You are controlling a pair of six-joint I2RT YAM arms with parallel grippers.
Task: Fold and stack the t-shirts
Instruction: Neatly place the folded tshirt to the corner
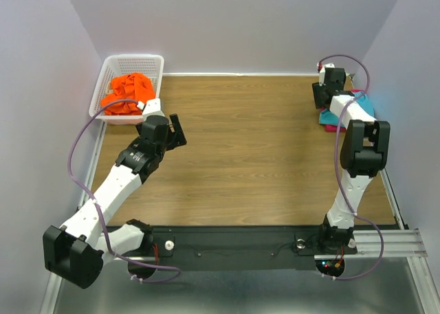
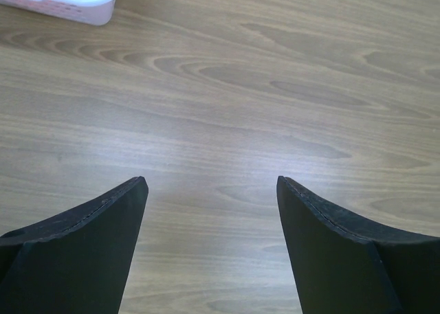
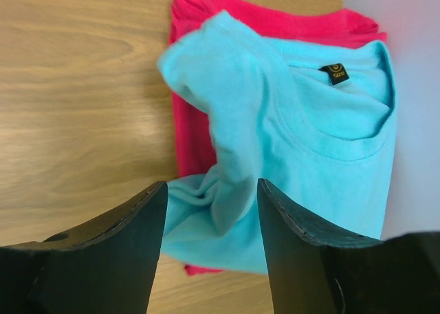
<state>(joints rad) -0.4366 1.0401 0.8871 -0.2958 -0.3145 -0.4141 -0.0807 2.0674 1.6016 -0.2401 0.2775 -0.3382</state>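
Right fingers (image 3: 117, 252), spread, straddle a bunched ridge of the turquoise shirt (image 3: 323, 163) atop the pink shirt (image 3: 275, 22), far right corner of the counter (image 1: 261, 163); lift straight clear. Left fingers (image 2: 89, 245), spread over bare wood, should go for the orange shirt (image 1: 127, 91) in the basket (image 1: 130, 58).

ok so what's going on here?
Shirt folding. The right claw hangs open over a folded turquoise-blue cloth t-shirt lying on a magenta-pink cloth t-shirt at the far right corner of the wooden table. The left claw is open above bare tabletop near the white plastic lattice basket holding the crumpled bright orange cloth t-shirt, not yet folded.
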